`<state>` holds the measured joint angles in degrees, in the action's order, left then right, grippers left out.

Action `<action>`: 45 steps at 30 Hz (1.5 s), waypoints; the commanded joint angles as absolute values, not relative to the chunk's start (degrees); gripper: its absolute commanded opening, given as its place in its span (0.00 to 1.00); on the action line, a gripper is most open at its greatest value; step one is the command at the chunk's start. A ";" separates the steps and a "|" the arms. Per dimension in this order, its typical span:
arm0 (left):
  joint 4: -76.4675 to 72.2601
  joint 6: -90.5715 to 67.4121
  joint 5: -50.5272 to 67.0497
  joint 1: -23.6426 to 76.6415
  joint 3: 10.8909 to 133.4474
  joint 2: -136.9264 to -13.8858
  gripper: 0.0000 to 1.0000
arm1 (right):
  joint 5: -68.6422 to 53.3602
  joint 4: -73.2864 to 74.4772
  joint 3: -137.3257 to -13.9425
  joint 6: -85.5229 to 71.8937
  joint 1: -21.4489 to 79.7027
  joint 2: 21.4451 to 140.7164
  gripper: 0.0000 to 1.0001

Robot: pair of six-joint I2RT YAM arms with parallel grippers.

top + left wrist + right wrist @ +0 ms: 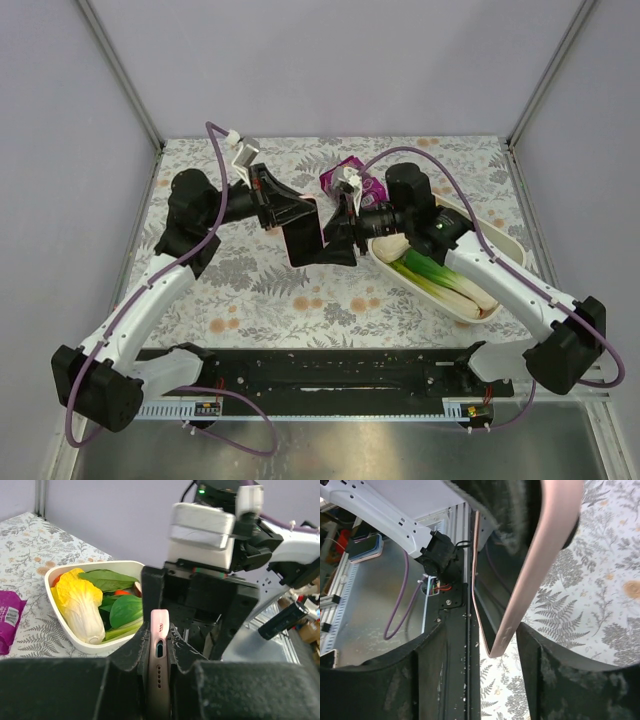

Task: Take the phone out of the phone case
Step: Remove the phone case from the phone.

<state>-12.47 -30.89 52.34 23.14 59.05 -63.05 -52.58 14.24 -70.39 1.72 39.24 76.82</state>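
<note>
The pink phone case (159, 672) stands edge-on between my left gripper's (159, 630) fingers, which are shut on it. The phone's edge shows through the port cutout (159, 650). In the top view the cased phone is a dark slab (303, 243) held above the table's middle by the left gripper (296, 222), with the right gripper (345, 236) right beside it. In the right wrist view the case's pink rim (530, 580) runs down to a corner between the right gripper's (482, 630) spread fingers. That gripper is open, and the rim lies close to its right finger (545, 660).
A white oval bowl (470, 318) of vegetables sits at the right, under the right arm, with a leek (440, 275) and a cabbage (80, 605) in it. A purple packet (345, 178) lies at the back. The black rail (330, 372) runs along the near edge.
</note>
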 commanded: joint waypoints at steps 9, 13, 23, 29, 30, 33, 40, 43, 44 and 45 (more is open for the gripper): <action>-45.78 -53.70 49.40 17.67 53.00 -60.47 0.00 | -52.47 -5.97 -64.86 -12.91 36.39 75.32 0.82; -50.17 -56.24 48.34 17.67 51.42 -60.47 0.00 | -54.31 -12.46 -64.07 -17.65 36.21 76.73 0.81; -54.49 -57.31 46.32 17.58 48.61 -60.21 0.00 | -57.65 -20.91 -63.28 -24.78 36.30 79.98 0.71; -53.88 -56.08 45.62 17.67 48.52 -60.47 0.00 | -58.09 -22.23 -63.02 -25.84 36.39 80.24 0.59; -53.53 -55.73 45.44 17.67 48.60 -60.38 0.00 | -58.18 -22.41 -63.10 -26.10 36.47 80.42 0.50; -53.00 -55.11 44.91 17.67 48.34 -60.29 0.00 | -58.36 -21.63 -63.63 -25.67 37.09 80.86 0.30; -47.14 -51.52 47.89 17.58 50.35 -59.68 0.20 | -57.83 -10.66 -65.47 -16.63 37.53 79.28 0.00; -36.69 -44.68 52.98 17.58 54.83 -59.33 0.57 | -57.92 -1.00 -67.14 -8.55 37.53 77.53 0.00; -30.82 -41.34 54.74 17.58 57.11 -59.24 0.71 | -57.40 2.86 -67.50 -5.22 37.79 76.74 0.00; -23.45 -36.78 56.15 17.67 59.30 -59.06 0.75 | -57.04 6.03 -67.59 -2.05 37.79 75.60 0.00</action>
<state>-38.57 -49.28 50.17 17.54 50.33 -61.71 -58.00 -8.12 -64.07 -15.20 37.12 79.96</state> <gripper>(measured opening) 0.655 0.194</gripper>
